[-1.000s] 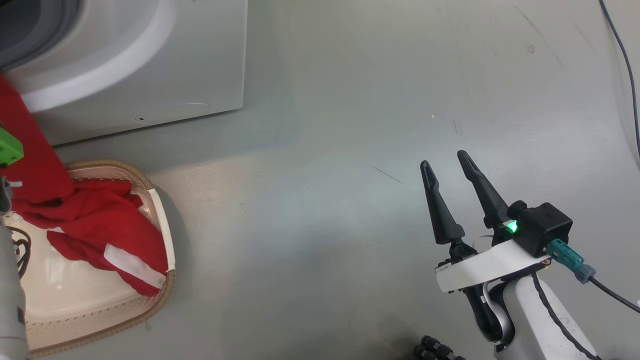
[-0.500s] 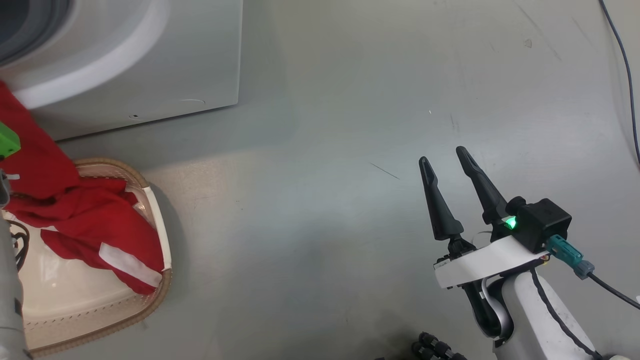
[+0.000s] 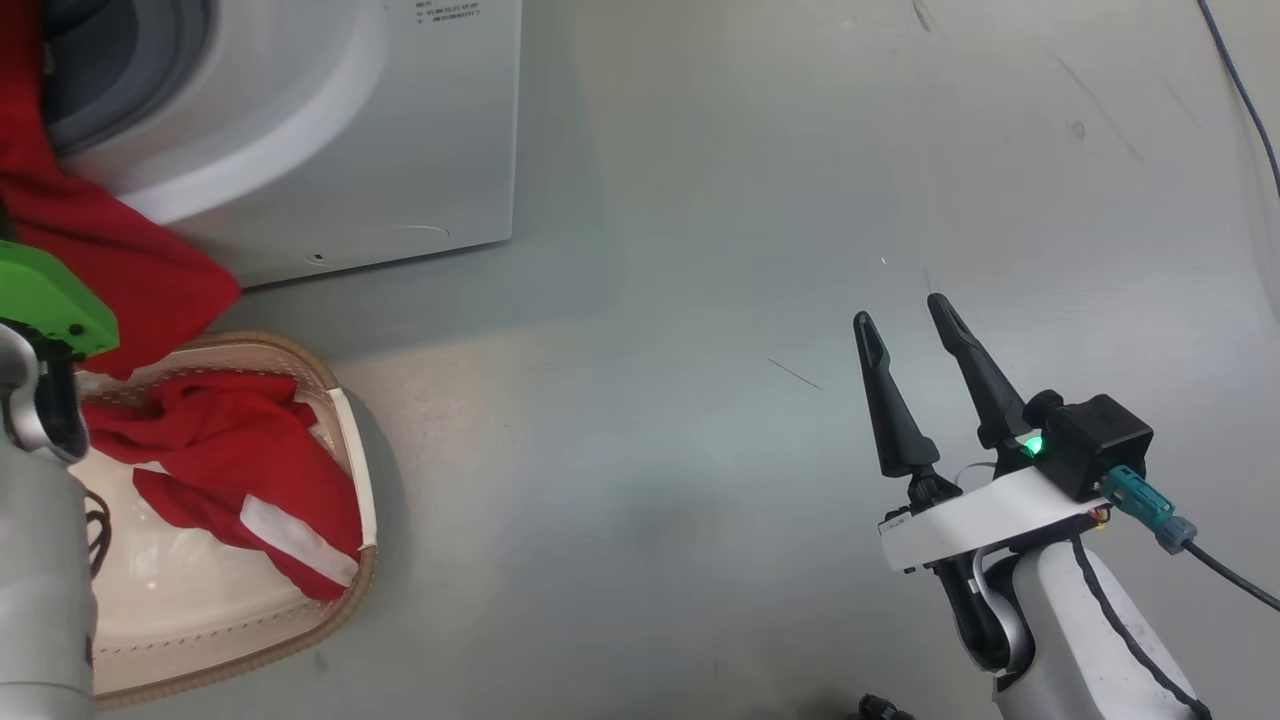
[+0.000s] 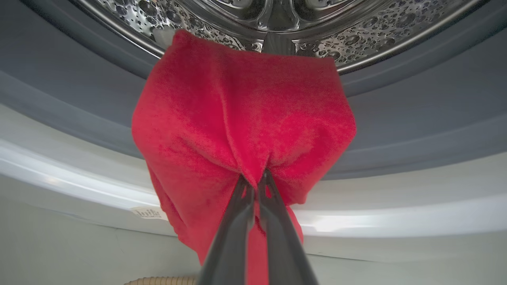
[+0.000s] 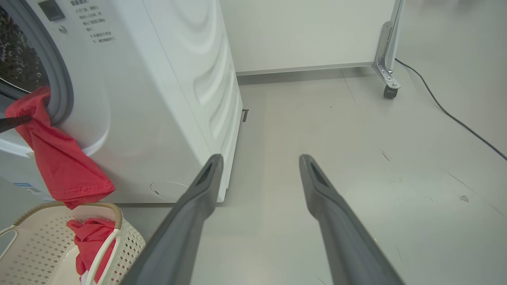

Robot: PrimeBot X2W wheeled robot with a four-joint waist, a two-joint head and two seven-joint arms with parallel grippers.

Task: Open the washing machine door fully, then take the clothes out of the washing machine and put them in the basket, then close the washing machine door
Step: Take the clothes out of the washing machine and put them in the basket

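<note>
Head camera looks down on the basket (image 3: 180, 600); both wrist cameras face the washing machine (image 5: 166, 79), left closest.

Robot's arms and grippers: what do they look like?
The right gripper has two long, tapering black fingers on a white bracket, with a black box, green light and teal plug trailing a black cable. The left gripper has the same dark fingers, a silver-grey arm and a bright green part.

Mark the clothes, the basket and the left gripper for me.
clothes (image 4: 245, 118), left wrist view, middle of the red cloth.
basket (image 5: 35, 253), right wrist view, perforated side wall.
left gripper (image 4: 254, 178), left wrist view, between its fingertips, shut on the clothes.
</note>
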